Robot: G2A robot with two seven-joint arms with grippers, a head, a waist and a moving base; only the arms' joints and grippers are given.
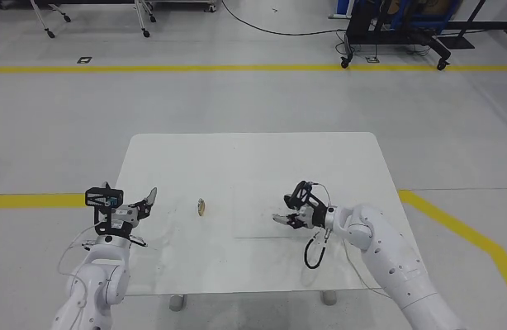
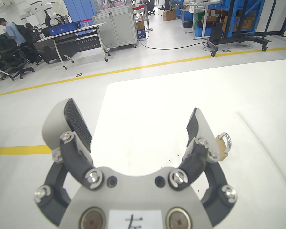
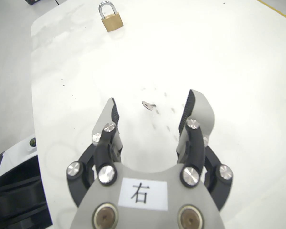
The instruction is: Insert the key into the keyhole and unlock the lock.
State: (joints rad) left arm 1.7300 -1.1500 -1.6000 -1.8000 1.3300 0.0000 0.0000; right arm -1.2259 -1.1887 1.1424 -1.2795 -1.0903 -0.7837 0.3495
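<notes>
On the white surface (image 1: 262, 157), brass padlock (image 1: 201, 206), key (image 3: 149, 105) at its 3 o'clock, just ahead of wide-open, empty right jaws; left jaws wide-open, empty, at 9 o'clock

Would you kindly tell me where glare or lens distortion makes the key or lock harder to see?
Right wrist view: strong glare whitens the table around the key, yet it and the lock are both visible. Left wrist view: wide-angle distortion slightly bows the yellow floor line; the left gripper partly hides the lock. Top view: even light, lock tiny.
</notes>
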